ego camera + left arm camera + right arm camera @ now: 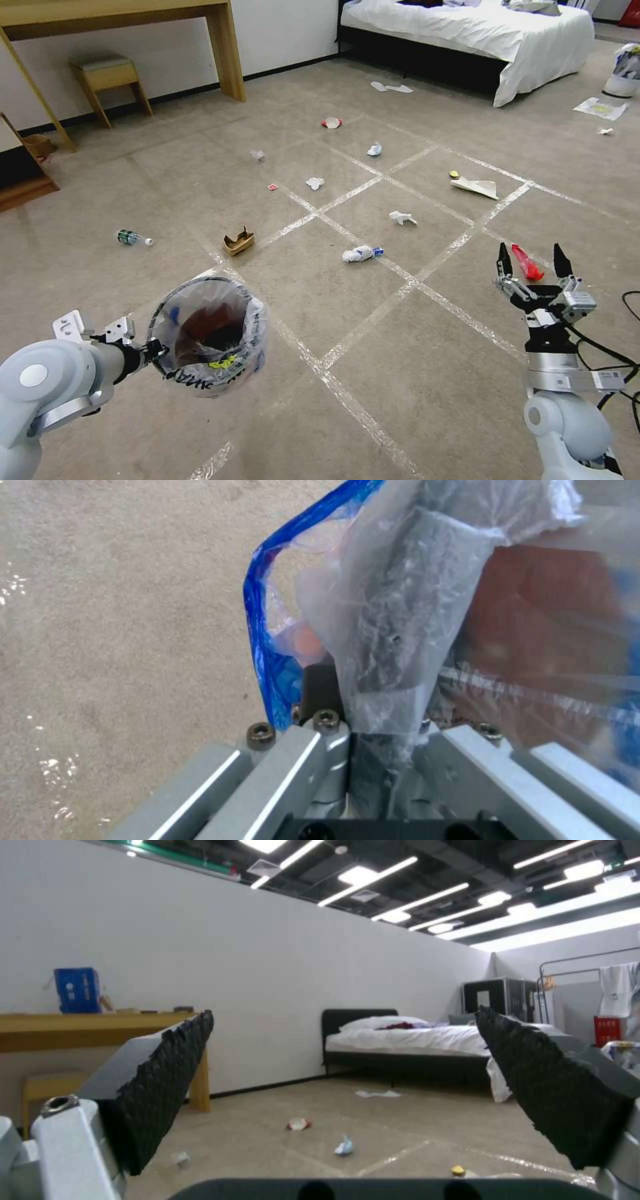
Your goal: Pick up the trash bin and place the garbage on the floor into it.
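Trash bin (208,335) hangs clamped by its rim in my left gripper (152,349), off the floor (400,373). My right gripper (533,267) is spread and empty; the garbage (362,253) lies uncollected.

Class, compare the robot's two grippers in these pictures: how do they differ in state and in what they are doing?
The left gripper is shut on the rim of the trash bin, holding it off the floor; the right gripper holds nothing. The left gripper's fingers pinch the bin's plastic liner, while the right gripper's fingers stand wide apart. The left gripper points mostly down at the bin; the right gripper points forward. Both hang above the carpet.
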